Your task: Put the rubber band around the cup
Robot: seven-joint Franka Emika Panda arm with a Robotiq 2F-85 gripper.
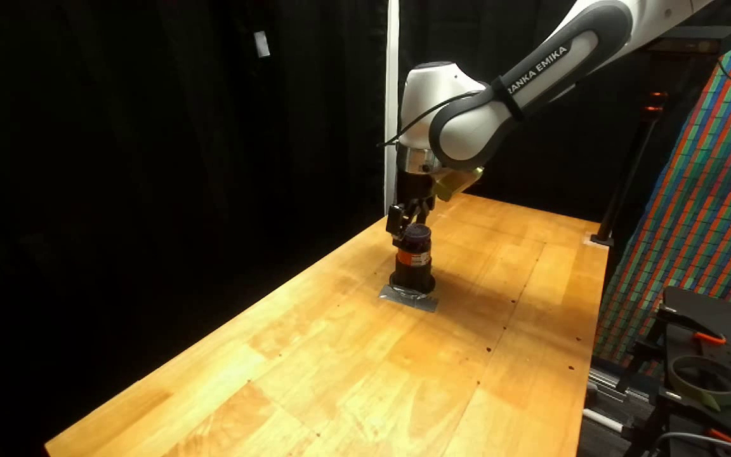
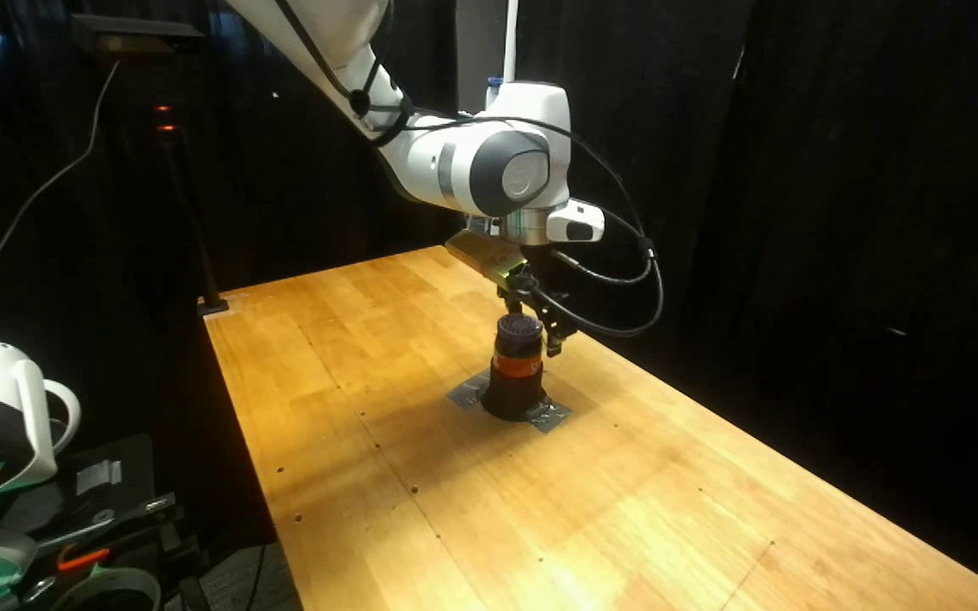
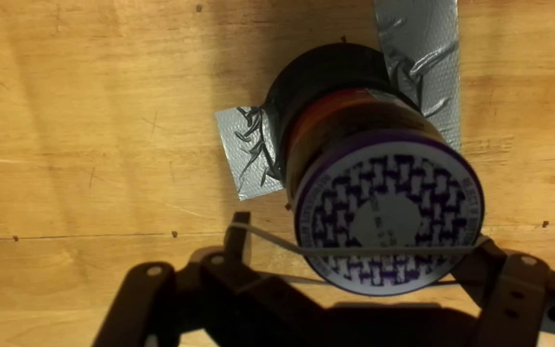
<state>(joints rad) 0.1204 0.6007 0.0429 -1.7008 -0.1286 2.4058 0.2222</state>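
The cup (image 1: 414, 259) stands upright on the table in both exterior views (image 2: 518, 367), dark with an orange-red stripe. In the wrist view its pale lid with a purple pattern (image 3: 388, 212) is seen from above. My gripper (image 3: 362, 233) is open, its fingers at either side of the lid; it is at the cup's top in both exterior views (image 1: 411, 230) (image 2: 533, 329). The pale rubber band (image 3: 383, 251) is stretched round both fingertips. One strand crosses the lid and bends at its left edge; the other passes partly hidden behind the lid's lower rim.
Silver tape (image 3: 246, 154) holds the cup's dark base to the wooden table (image 1: 365, 381). A cable (image 2: 616, 331) loops beside the gripper. A black post (image 1: 622, 184) stands at the table's far corner. A cart with a tape roll (image 1: 705, 401) stands beside the table.
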